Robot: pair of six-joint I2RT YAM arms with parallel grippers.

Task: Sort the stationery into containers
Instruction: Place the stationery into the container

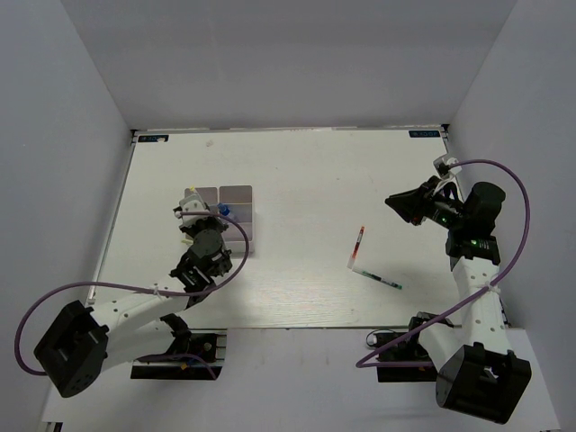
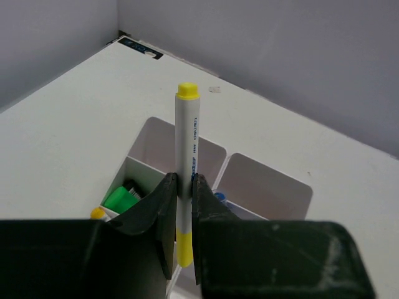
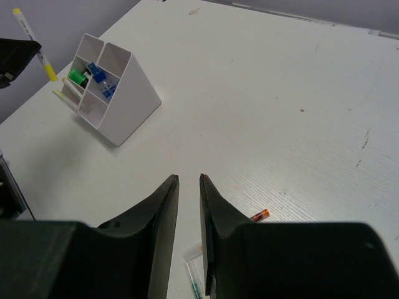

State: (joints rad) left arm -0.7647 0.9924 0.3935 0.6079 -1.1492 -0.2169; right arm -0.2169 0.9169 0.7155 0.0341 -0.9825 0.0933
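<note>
Pen (image 2: 187,131), white with yellow cap, is standing upright, clamped in left gripper (image 2: 184,187) above divided container (image 2: 265,187) at left | right gripper (image 3: 189,184) is hovering, jaws slightly parted, empty | red-tipped pen (image 1: 360,241) and green-tipped pen (image 1: 382,280) are lying near right.

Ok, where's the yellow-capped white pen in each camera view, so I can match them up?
Top external: the yellow-capped pen is left of centre, at the tip of the left arm, by the tray's left side.
Left wrist: the pen stands upright at centre, clamped in the left pincer.
Right wrist: the pen is tilted in the top left corner.
Shared landmark: the white divided tray, next to the pen everywhere.
</note>
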